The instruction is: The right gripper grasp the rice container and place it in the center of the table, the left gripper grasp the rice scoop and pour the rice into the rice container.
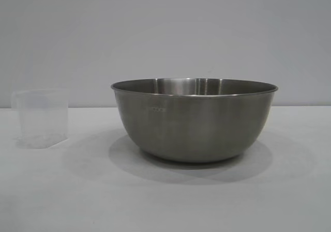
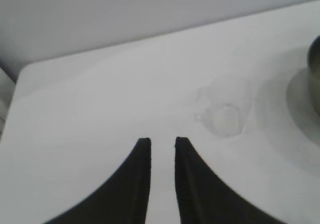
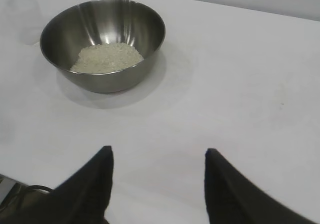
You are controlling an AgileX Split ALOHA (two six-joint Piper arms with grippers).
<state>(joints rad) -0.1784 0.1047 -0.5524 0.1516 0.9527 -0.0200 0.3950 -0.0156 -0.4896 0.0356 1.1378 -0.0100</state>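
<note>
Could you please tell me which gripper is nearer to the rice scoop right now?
Left. The left gripper hangs well short of the rice scoop, holding nothing. The right gripper stands open on the far side of the rice container from it.

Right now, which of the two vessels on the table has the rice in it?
The rice container, the big steel bowl: a mound of white rice lies at its bottom. The rice scoop, the small frosted plastic cup beside it, stands upright and looks empty.
</note>
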